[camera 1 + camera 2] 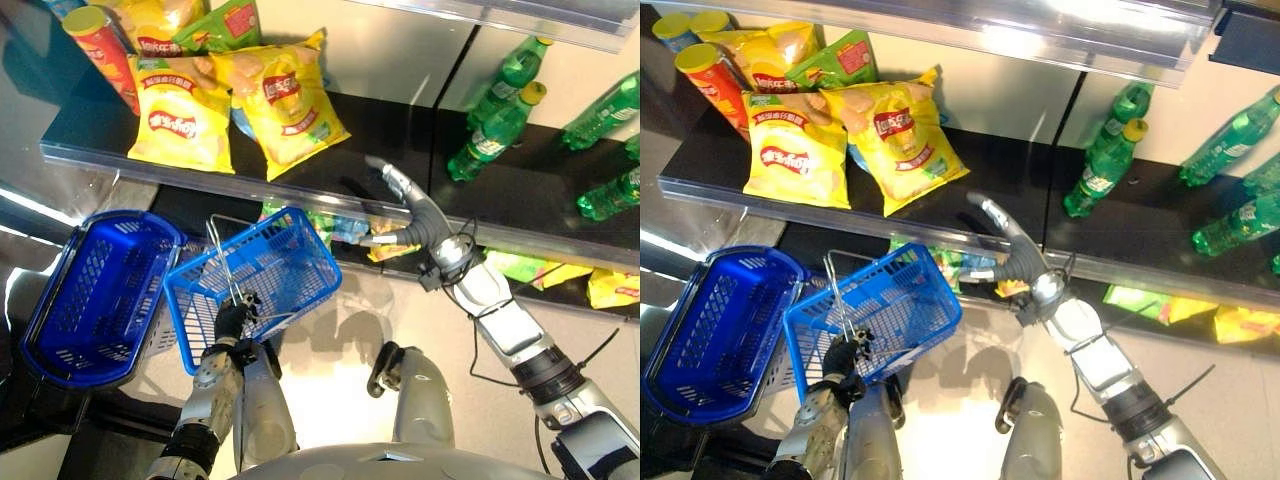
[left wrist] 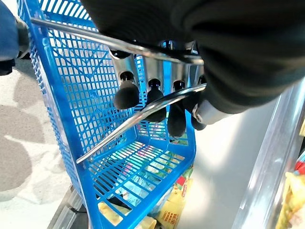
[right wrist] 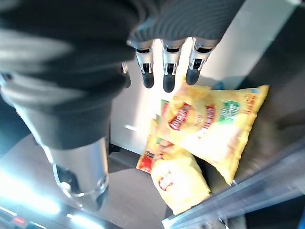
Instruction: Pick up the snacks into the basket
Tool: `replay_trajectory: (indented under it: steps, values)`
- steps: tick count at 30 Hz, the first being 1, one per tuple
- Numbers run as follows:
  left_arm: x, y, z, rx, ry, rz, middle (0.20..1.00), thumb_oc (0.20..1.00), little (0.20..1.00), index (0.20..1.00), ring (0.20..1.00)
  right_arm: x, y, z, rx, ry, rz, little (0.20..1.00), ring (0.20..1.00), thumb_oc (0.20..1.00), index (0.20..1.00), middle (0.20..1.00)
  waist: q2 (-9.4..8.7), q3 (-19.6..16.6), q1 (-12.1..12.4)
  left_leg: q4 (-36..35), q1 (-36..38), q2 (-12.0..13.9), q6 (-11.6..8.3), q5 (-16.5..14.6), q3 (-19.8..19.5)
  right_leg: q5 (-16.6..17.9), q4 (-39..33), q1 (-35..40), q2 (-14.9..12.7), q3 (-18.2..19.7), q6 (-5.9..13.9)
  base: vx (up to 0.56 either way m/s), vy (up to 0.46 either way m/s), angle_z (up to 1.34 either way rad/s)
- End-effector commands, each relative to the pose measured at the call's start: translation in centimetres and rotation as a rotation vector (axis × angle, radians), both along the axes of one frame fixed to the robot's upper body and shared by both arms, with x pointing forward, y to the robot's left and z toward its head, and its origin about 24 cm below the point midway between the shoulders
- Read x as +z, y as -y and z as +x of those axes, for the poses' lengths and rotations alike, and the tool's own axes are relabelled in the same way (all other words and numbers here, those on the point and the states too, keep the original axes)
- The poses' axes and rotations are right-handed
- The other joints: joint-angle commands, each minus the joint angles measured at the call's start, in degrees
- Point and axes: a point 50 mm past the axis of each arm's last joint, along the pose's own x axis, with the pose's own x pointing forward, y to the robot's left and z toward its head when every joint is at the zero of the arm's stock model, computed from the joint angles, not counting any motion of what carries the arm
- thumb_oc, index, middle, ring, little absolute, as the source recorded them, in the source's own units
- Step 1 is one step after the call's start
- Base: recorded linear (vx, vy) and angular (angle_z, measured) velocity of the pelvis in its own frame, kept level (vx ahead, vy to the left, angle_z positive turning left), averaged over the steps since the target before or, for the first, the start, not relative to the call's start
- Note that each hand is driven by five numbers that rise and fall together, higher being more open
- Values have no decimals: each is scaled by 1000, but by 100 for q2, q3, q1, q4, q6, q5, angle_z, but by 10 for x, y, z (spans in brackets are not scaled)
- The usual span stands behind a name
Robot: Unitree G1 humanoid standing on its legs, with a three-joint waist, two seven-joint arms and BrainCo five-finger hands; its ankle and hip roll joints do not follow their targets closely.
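Two yellow chip bags (image 1: 285, 105) (image 1: 180, 115) lie on the dark upper shelf (image 1: 370, 140), with a green bag (image 1: 225, 25) and a red tube can (image 1: 100, 45) behind them. My right hand (image 1: 410, 210) reaches up over the shelf's front edge, open with straight fingers (image 3: 164, 71), just right of and apart from the nearer yellow bag (image 3: 214, 124). My left hand (image 1: 232, 322) is shut on the wire handle (image 2: 143, 114) of a light blue basket (image 1: 255, 280), held tilted below the shelf.
A darker blue basket (image 1: 100, 295) stands to the left of the held one. Green bottles (image 1: 495, 125) stand on the shelf's right half. More snack bags (image 1: 350, 228) (image 1: 530, 268) sit on the lower shelf behind the basket and arm.
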Motion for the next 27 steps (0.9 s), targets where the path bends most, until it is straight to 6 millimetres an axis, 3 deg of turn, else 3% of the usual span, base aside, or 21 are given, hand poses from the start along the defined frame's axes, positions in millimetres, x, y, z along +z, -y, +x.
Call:
replay_trajectory:
  steps: [1, 10, 11, 13, 14, 16, 22, 27]
  values:
    - [34, 4, 15, -41, 200, -3, 200, 200, 200, 200, 200, 25, 3, 6, -41, 115, 80, 1000, 1000, 1000, 1000, 1000, 14, -163, 70, 231, 40, -136, 267, -239, 88, 240, -240, 296, 30, -155, 318, 6, 3, 5]
    - [38, 9, 16, -109, 205, -27, 200, 200, 200, 200, 200, 77, 10, 78, -290, 145, 68, 1000, 1000, 1000, 1000, 1000, -25, -126, 491, 71, -114, -242, 283, -102, -47, 399, -428, 386, -15, -377, 334, -6, -2, 10]
    - [38, 9, 16, -109, 205, -27, 200, 200, 200, 200, 200, 77, 10, 78, -290, 145, 68, 1000, 1000, 1000, 1000, 1000, -25, -125, 489, 71, -113, -242, 283, -102, -48, 399, -429, 388, -15, -378, 334, -28, -6, 19]
    - [39, 11, 14, -141, 199, -30, 200, 200, 200, 200, 200, 99, 14, 100, -360, 115, 75, 1000, 1000, 1000, 1000, 1000, -44, -98, 602, 19, -168, -269, 275, -58, -77, 457, -493, 390, -2, -414, 330, 4, -6, 14]
    - [38, 10, 13, -149, 193, -27, 200, 200, 200, 200, 200, 106, 16, 108, -386, 105, 50, 1000, 1000, 1000, 1000, 1000, -62, -85, 652, 81, -144, -259, 199, -195, -124, 353, -421, 421, 13, -363, 411, 49, -10, 14]
    - [41, 12, 14, -168, 199, -24, 200, 200, 200, 200, 200, 116, 15, 120, -419, 48, 94, 1000, 1000, 1000, 1000, 1000, -59, -30, 705, 70, -168, -271, 194, -186, -148, 373, -423, 407, 30, -383, 408, 22, 0, 12]
    - [48, 22, 16, -246, 221, -13, 200, 200, 200, 200, 200, 142, 25, 138, -536, -34, 116, 1000, 1000, 1000, 1000, 1000, -27, 118, 851, -30, -240, -351, 186, -122, -237, 429, -471, 390, 39, -465, 426, -1, 2, 9]
    - [55, 34, 22, -322, 251, -10, 200, 200, 200, 200, 200, 151, 54, 141, -653, -82, 87, 1000, 1000, 1000, 1000, 1000, 40, 217, 985, -143, -333, -458, 187, -37, -355, 440, -484, 369, -8, -576, 473, 19, -4, 18]
